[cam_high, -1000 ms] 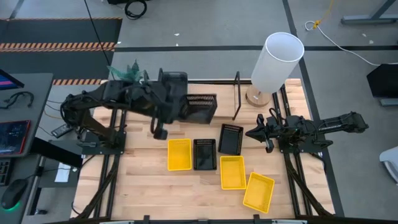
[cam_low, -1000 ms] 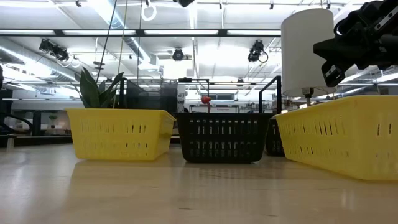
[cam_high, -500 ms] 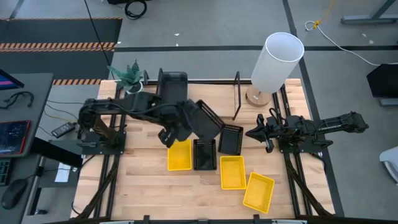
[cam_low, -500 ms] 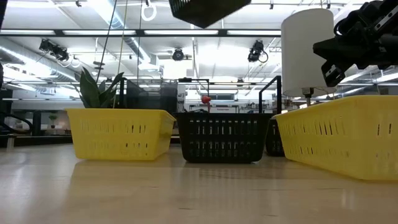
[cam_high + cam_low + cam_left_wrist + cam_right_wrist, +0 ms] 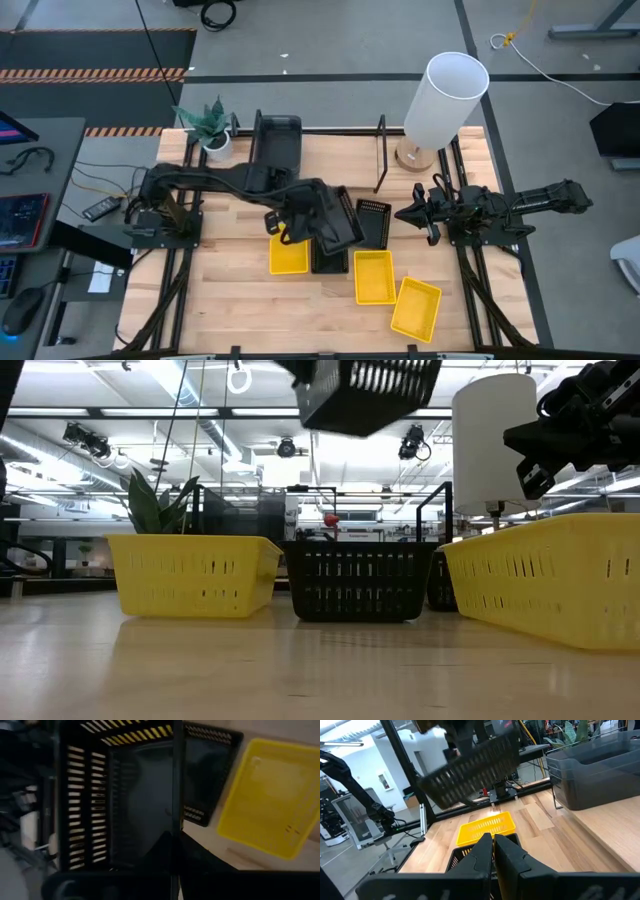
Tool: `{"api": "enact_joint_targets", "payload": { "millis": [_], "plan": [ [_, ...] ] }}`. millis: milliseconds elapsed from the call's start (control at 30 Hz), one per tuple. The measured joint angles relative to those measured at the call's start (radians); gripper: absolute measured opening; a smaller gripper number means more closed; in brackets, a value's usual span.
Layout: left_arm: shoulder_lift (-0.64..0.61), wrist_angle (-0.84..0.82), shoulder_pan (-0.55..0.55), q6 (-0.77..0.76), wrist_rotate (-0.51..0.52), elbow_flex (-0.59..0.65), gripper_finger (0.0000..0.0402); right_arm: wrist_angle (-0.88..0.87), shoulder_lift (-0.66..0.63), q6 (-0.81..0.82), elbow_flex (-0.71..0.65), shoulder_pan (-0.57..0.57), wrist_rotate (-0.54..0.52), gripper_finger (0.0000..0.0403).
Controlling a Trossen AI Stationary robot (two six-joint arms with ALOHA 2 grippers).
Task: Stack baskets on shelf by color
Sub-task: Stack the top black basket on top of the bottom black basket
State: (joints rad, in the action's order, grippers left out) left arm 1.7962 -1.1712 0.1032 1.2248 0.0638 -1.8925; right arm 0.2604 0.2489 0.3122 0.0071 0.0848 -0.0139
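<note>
My left gripper [image 5: 306, 216] [image 5: 175, 847] is over the table's middle, shut on a black slatted basket [image 5: 337, 214] [image 5: 366, 391] held in the air. Under it a second black basket [image 5: 328, 255] rests on the table, and a third [image 5: 373, 222] lies to its right. Three yellow baskets [image 5: 288, 250] [image 5: 374, 277] [image 5: 416, 308] sit flat on the tabletop. Dark grey baskets [image 5: 278, 138] [image 5: 600, 765] stand on the shelf [image 5: 340, 165] at the far side. My right gripper [image 5: 408, 213] [image 5: 493, 845] waits shut at the table's right. My left gripper holds the black basket by one side wall [image 5: 175, 805]. The wall's rim runs between the two fingers, one on the inner side and one on the outer side. The basket is lifted clear of the table and hangs tilted over the black basket below.
A white lamp [image 5: 445, 100] [image 5: 492, 445] stands at the far right corner and a potted plant [image 5: 208, 122] at the far left. Upright black shelf rods [image 5: 380, 152] rise beside the lamp. Bare wood shows along the near left of the table [image 5: 220, 300].
My left gripper has carried the black basket from the shelf toward the near edge and rightward, over the baskets in the table's middle. The basket has turned clockwise as seen from above, and it has come down into the low view from above.
</note>
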Motion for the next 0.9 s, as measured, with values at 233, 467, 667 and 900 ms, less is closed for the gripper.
{"api": "enact_joint_targets", "payload": {
  "millis": [233, 467, 667, 900],
  "plan": [
    [-0.001, 0.093, 0.009, 0.044, 0.002, 0.142, 0.0013, 0.000, 0.000, 0.000, 0.000, 0.000, 0.000, 0.0025],
    [-0.002, 0.211, 0.007, 0.045, -0.006, 0.225, 0.0013, 0.000, 0.000, 0.000, 0.000, 0.000, 0.000, 0.0025],
    [-0.003, 0.247, 0.014, 0.041, -0.023, 0.297, 0.0013, 0.000, 0.000, 0.000, 0.000, 0.000, 0.000, 0.0025],
    [-0.003, 0.298, 0.020, 0.043, -0.024, 0.359, 0.0013, 0.000, 0.000, 0.000, 0.000, 0.000, 0.000, 0.0025]
  ]
}}
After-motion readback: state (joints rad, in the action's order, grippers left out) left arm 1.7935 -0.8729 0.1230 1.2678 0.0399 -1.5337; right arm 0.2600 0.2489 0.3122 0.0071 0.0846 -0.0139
